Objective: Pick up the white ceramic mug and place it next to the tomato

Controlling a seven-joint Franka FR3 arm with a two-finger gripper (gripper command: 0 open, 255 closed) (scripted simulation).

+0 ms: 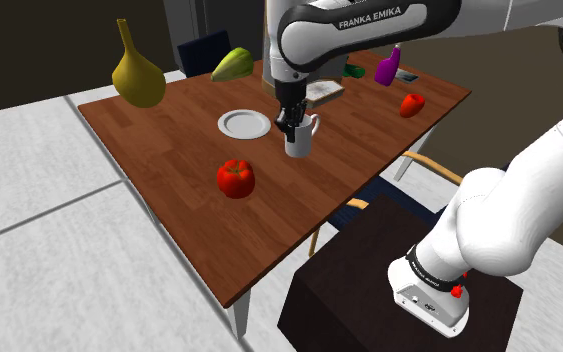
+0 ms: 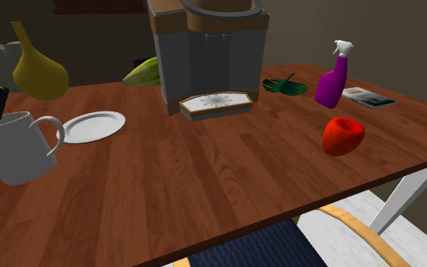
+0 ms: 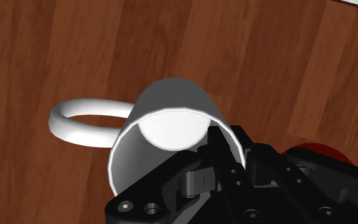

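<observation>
1. The black fingers (image 3: 217, 143) pinch the rim of the white mug (image 3: 165, 121). One finger is inside and one is outside.
2. In the shoulder view the mug (image 1: 299, 143) is near the middle of the brown table (image 1: 169, 130).
3. A white plate (image 1: 244, 124) lies close by, at the mug's 10 o'clock.
4. A bumpy red fruit (image 1: 235, 178) sits at the mug's 8 o'clock, a little apart.
5. A smaller red fruit (image 1: 412, 104) sits far off at 2 o'clock. I cannot tell which one is the tomato.
6. In the second exterior view the mug (image 2: 14, 148) is upright.

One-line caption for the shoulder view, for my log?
Black gripper clasps the white mug by its rim over the wooden table, beside a white plate.
</observation>
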